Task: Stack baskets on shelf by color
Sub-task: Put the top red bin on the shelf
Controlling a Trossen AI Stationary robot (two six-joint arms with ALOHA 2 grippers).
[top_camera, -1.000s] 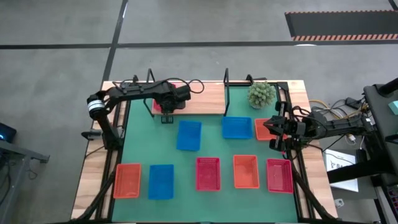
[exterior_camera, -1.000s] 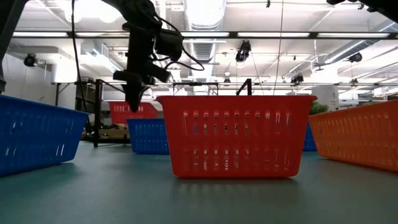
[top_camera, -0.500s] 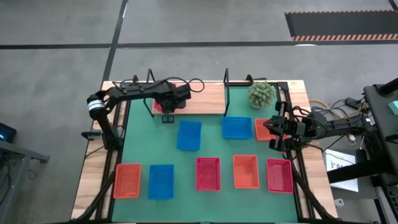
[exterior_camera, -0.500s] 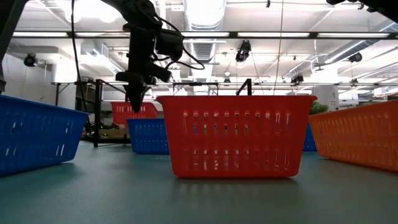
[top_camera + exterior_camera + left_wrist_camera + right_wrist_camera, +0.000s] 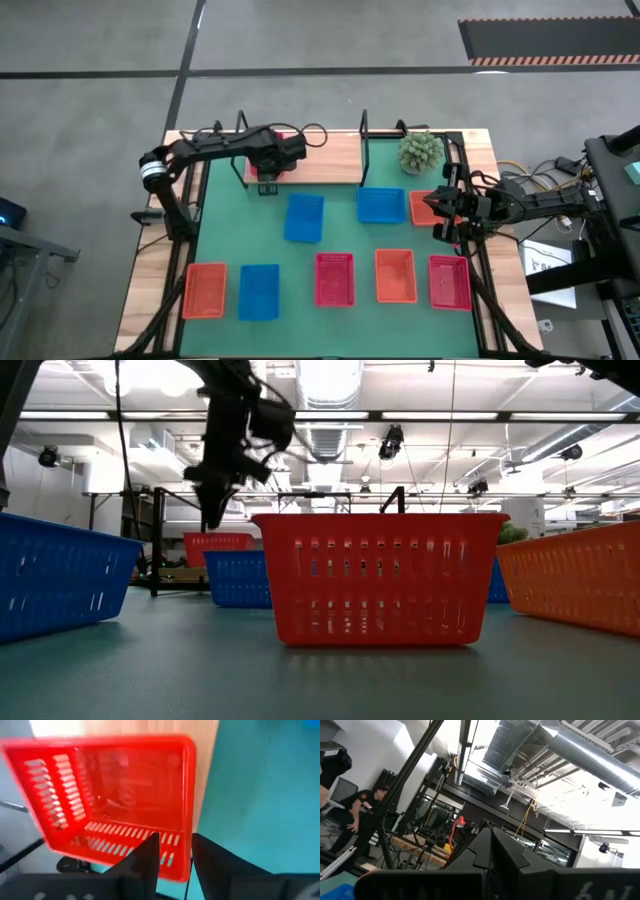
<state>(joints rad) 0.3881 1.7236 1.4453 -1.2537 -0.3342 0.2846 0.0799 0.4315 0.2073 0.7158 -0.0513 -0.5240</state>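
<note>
Only the left wrist view shows the left hand [image 5: 172, 851] straddling the red basket's [image 5: 125, 785] rim.

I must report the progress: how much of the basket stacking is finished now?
Done: one red basket sits on the shelf. In hand: the open left pincer straddles its rim. Left: eight baskets on the green table, none stacked; the right pincer waits by an orange basket.
</note>
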